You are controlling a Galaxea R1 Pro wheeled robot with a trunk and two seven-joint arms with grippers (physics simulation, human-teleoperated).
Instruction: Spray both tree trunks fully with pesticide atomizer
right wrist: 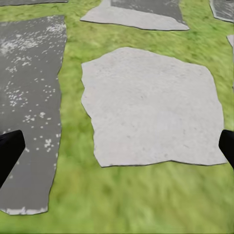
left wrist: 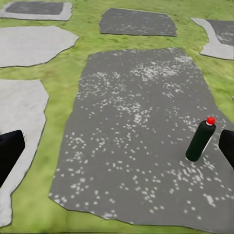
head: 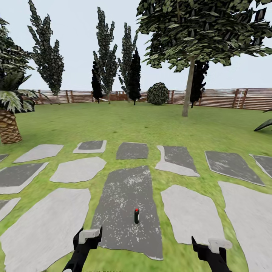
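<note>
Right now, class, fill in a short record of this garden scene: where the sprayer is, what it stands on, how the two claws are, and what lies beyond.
sprayer: small dark can with a red cap, upright
stands on: dark speckled paving slab, not on grass
left claw: low, near that slab's front edge, open, holding nothing
right claw: low, over grass beside a pale slab, open, holding nothing
nearest tall tree: trunk far across the lawn
boundary: wooden slat fence
palm: at left
</note>
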